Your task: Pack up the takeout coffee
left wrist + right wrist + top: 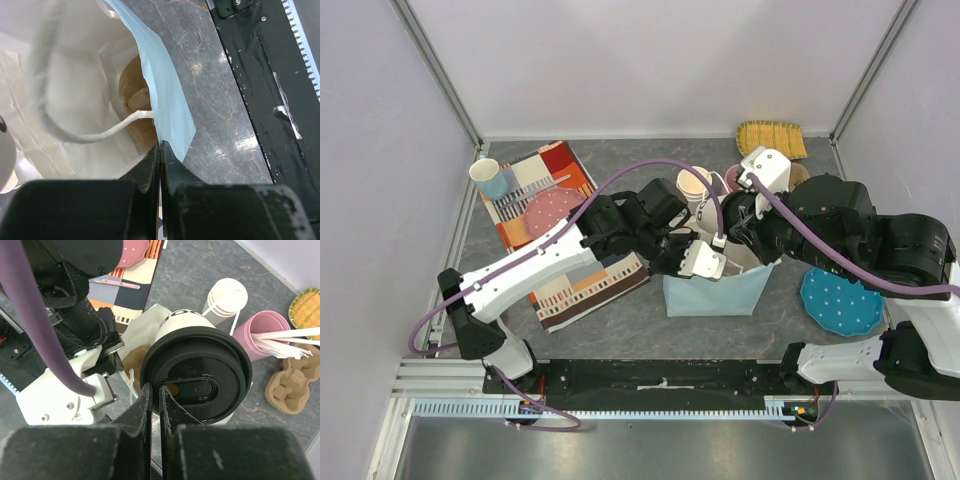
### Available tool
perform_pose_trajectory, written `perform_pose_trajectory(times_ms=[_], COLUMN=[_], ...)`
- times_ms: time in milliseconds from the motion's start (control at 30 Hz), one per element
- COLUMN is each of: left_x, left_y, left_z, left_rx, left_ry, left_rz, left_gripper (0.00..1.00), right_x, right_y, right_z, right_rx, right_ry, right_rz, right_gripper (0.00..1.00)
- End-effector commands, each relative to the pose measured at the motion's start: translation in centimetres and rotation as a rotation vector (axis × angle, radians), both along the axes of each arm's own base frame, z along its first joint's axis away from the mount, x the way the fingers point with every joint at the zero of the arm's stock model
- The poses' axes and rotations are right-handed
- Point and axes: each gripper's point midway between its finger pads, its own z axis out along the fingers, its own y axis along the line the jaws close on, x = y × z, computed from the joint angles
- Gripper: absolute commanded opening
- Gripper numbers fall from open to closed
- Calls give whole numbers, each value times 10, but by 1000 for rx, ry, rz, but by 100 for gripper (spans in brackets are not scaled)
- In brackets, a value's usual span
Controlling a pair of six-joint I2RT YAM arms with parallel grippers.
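The takeout coffee [200, 382], a white paper cup with a round black lid, hangs from my right gripper [155, 390], which is shut on the lid's near rim. The cup sits over the open mouth of the light-blue paper bag [715, 295]. In the top view the right arm hides the cup. My left gripper [160, 147] is shut on the bag's top edge [170, 100] and holds that side out. The bag's white inside, a brown cup carrier in it and a white cord handle [100, 135] show in the left wrist view. In the top view the left gripper [705, 262] is at the bag's front rim.
A stack of lidless white cups [226, 297], a pink cup with sticks [265, 330] and a brown cup carrier [295, 382] stand behind the bag. A teal plate [842, 300] lies right. A patterned mat [580, 270], pink plate [552, 210] and blue-banded cup [490, 178] are left.
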Motion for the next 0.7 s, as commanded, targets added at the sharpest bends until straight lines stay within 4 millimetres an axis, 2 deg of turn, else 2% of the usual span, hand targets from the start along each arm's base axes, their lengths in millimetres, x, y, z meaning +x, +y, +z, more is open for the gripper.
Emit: perform_pose_trajectory(times_ms=[0, 67, 100, 133, 233, 267, 333, 500, 533, 667], left_x=[-6, -5, -4, -4, -5, -5, -5, -6, -10, -21], left_y=[2, 4, 4, 5, 8, 9, 11, 18, 24, 35], left_z=[9, 9, 11, 12, 18, 20, 27, 46, 47, 43], left_rx=[-29, -27, -29, -30, -43, -45, -55, -82, -73, -51], left_ry=[2, -7, -13, -14, -27, -28, -40, -64, -62, -15], left_rz=[-9, 1, 4, 8, 5, 7, 15, 27, 20, 20], left_gripper=[2, 5, 11, 25, 47, 50, 55, 57, 61, 64], right_x=[-13, -16, -16, -16, -15, -15, -15, -11, -10, -7], right_y=[-7, -3, -2, -2, 1, 2, 6, 7, 8, 16], right_z=[-18, -21, -22, -26, -34, -39, -44, -50, -52, -61], right_rx=[-81, -83, -87, -96, -123, -137, -152, -180, -185, -195], right_ry=[62, 78, 81, 87, 102, 114, 126, 131, 136, 184], right_rz=[51, 73, 75, 80, 85, 87, 93, 88, 85, 86], right_gripper=[3, 3, 3, 3, 3, 3, 3, 3, 3, 2])
